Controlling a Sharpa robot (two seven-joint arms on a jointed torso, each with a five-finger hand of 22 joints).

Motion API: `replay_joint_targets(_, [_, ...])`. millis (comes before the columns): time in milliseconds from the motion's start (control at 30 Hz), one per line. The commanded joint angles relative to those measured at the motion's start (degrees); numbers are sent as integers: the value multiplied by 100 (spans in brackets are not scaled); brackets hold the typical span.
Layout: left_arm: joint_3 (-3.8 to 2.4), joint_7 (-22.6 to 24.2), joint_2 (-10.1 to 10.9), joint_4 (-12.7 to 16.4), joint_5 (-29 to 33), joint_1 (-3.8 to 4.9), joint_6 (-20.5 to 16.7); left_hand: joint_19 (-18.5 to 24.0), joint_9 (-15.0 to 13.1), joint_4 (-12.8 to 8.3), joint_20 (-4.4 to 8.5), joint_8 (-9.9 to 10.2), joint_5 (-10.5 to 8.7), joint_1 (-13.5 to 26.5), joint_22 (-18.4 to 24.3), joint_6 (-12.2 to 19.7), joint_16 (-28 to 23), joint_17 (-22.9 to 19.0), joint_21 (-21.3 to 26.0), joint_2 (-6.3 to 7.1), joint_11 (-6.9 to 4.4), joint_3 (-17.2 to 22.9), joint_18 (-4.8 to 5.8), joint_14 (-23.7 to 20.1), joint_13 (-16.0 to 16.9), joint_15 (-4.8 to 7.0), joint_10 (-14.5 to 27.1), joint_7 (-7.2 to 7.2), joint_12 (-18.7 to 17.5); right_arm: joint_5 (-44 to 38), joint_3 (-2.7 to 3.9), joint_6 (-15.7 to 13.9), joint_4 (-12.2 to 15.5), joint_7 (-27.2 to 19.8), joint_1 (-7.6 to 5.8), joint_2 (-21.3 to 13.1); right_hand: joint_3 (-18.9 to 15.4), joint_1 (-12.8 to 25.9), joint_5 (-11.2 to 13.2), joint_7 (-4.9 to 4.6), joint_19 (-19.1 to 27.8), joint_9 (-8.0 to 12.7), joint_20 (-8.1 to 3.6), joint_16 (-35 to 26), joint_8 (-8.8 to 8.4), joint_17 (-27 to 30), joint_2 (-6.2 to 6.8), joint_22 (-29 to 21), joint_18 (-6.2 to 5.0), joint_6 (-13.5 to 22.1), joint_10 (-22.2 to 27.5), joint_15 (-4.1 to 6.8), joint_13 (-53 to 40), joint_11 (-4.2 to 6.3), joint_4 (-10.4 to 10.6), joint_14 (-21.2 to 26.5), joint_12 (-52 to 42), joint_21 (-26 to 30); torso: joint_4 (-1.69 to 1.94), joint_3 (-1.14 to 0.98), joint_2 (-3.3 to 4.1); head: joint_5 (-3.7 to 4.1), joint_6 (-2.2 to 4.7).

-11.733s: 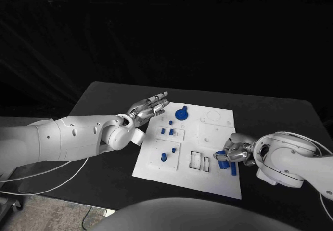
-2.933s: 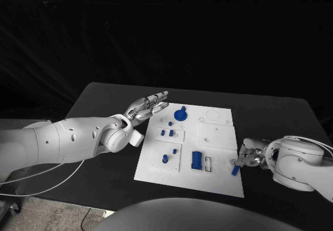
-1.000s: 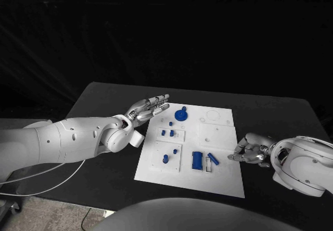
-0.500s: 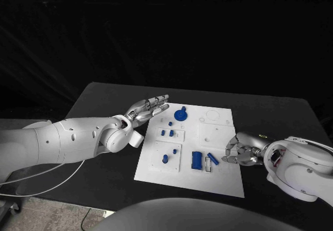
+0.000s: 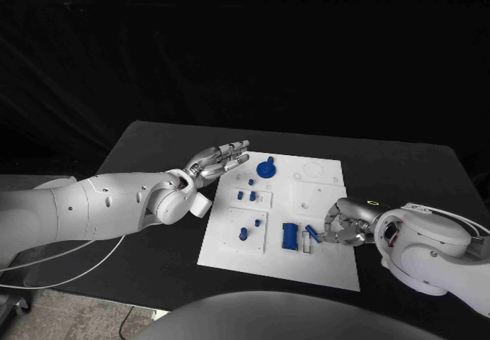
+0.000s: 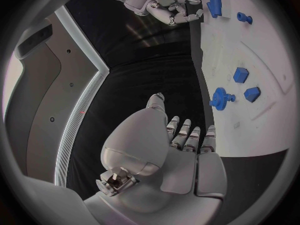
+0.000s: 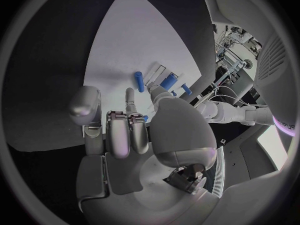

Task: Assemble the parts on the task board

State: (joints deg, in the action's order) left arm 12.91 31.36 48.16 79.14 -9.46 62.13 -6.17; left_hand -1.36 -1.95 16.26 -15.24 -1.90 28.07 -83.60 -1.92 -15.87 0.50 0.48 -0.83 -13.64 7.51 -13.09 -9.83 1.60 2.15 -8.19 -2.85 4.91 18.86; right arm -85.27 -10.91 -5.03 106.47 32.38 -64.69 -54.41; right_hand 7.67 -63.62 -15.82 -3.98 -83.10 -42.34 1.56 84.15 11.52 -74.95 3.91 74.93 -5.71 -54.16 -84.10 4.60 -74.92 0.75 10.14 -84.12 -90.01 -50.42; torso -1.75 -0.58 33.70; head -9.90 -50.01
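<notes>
From my remote seat I see the white task board (image 5: 316,195) lying mid-table on the black table (image 5: 153,142), w/ the job looking partly done, by my read. Seated or standing pieces: a blue round gear-like part (image 5: 266,168) near the board's far edge, small blue pegs (image 5: 246,193) in a raised square below it, another blue peg (image 5: 242,231) in the nearer square. A blue rectangular block (image 5: 290,236) sits in one of two side-by-side slots near the board's front; the slot beside it (image 5: 304,241) looks unfilled. A small blue bar (image 5: 312,234) lies tilted on the board just beside that slot, not seated, so I judge that's the piece in hand now. Circular outlines (image 5: 312,170) on the board's far right corner area hold nothing I can make out, so more is prob left. My right hand (image 5: 348,225) is over the board's right side, fingers curled down toward the loose bar, fingertips close to it; I can't tell whether they're touching or pinching it. In the right wrist view the bar (image 7: 139,81) lies ahead of the fingers, apparently apart. My left hand (image 5: 217,161) hovers at the board's far left corner, fingers straight and side by side, palm sideways, holding nothing.
</notes>
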Motion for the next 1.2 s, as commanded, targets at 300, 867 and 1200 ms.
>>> replay_joint_targets(300, [-4, -34, -26, -11, 14, -7, 195, -10, -5, -2, -35, -27, 36, -74, -13, -3, 29, 7, -32, -14, 54, 56, -63, 15, 11, -34, -11, 41, 25, -447, 1, 368, -202, 238, 127, 243, -87, 81, 129, -1, 22, 49, 33, -22, 34, -258, -5, 635, -81, -12, -590, -33, -1508, -27, 38, -362, 1, 96, -3, -1, -1, 10, 1])
replay_joint_targets(867, [-4, -102, -46, -48, 27, -15, 285, -35, -5, -5, -62, -24, 40, -93, -37, -1, 36, 10, -50, -31, 94, 80, -63, 27, 11, -71, -19, 66, 34, -822, 2, 302, -308, 185, 208, 425, 107, -501, -676, 32, 40, 217, 0, -21, 114, -264, -121, 630, -89, 45, -590, 13, -1508, 27, -339, -363, 1, 136, 1, 0, 0, 10, 1])
replay_joint_targets(1200, [-4, -172, -40, -64, 59, -17, 332, -43, -6, -5, -73, -26, 42, -100, -43, -10, 42, 13, -56, -37, 94, 90, -63, 38, 12, -85, -25, 96, 47, -844, 2, 274, -330, 204, 218, 454, 451, -650, -1804, 28, 37, 334, -21, -10, 171, -283, -101, 636, -85, 52, -590, 23, -1508, 34, -564, -367, 1, 125, -3, -1, -1, 4, 1])
